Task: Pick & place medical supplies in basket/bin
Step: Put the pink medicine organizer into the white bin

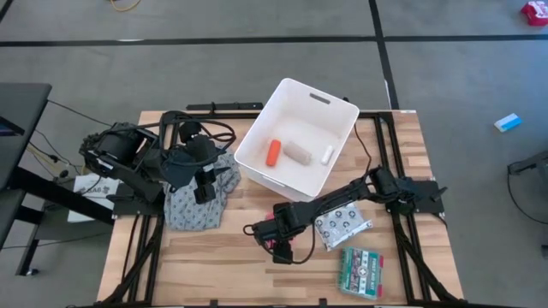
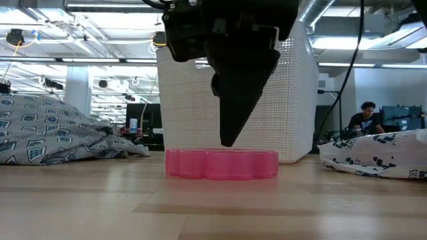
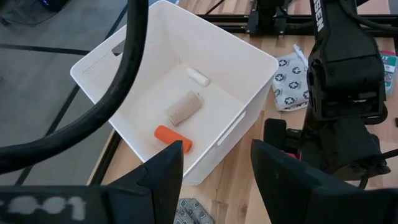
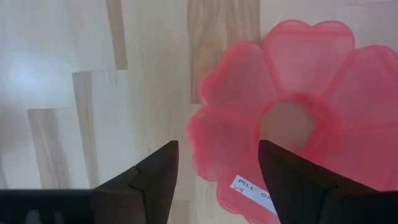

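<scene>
pink round disc point(image 4: 292, 118) lies on the table just beneath the right tool point(image 4: 217, 165), fingers spread.

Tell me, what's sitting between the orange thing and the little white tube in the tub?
The beige gauze roll lies between the orange cylinder and the white tube, inside the white tub. The high view shows it; the left wrist view agrees.

- Right hand point(image 1: 279, 250) sits low over pink petal-shaped plastic disc point(image 2: 222, 164), fingers spread; bare wooden desk point(image 1: 231, 265) open to its left.
- Large white plastic tub point(image 1: 295, 135) stands close behind the disc.
- Clear spotted packet point(image 1: 341, 226) and green-red printed box point(image 1: 360, 271) crowd the right side.
- Grey patterned cloth point(image 1: 199, 204) under left hand point(image 1: 204, 190).
</scene>
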You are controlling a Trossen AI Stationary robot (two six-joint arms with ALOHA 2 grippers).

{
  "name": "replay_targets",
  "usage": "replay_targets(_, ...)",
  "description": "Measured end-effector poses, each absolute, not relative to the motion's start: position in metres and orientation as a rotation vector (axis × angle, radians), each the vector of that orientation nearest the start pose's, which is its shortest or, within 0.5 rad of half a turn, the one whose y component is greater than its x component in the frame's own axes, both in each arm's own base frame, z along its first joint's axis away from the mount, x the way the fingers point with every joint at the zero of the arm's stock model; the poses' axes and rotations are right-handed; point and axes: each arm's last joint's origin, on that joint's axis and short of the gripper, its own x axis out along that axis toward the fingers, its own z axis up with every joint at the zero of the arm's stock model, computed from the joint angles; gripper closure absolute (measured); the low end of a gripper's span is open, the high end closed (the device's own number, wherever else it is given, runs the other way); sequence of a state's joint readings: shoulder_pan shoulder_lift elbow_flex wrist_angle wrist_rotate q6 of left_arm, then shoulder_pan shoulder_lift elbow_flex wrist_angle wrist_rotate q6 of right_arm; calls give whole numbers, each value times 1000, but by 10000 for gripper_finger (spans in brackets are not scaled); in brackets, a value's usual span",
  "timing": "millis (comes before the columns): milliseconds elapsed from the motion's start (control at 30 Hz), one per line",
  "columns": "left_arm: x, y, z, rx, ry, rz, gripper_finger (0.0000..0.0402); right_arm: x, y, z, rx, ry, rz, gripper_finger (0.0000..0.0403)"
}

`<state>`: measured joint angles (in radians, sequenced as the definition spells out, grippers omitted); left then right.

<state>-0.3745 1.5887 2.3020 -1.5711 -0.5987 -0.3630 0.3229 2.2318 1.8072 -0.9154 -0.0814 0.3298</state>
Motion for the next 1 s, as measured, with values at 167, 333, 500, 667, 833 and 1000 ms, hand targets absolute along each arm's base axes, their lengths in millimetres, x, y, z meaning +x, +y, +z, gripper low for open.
replay_targets(167,221,-69,504,58,704,341,223,429,144,172,132,1381,130,167)
replay_targets(333,221,-69,504,57,704,341,223,428,145,172,143,1387,157,161)
replay_targets(500,221,-69,504,57,704,341,223,432,145,166,97,1360,132,161)
replay_targets(667,221,-69,504,57,705,341,223,434,142,151,87,1407,111,161)
replay_targets(833,221,-69,504,57,705,340,223,432,138,139,72,1467,77,161)
replay_targets(1000,221,-69,504,56,705,338,223,433,139,124,56,1506,56,170)
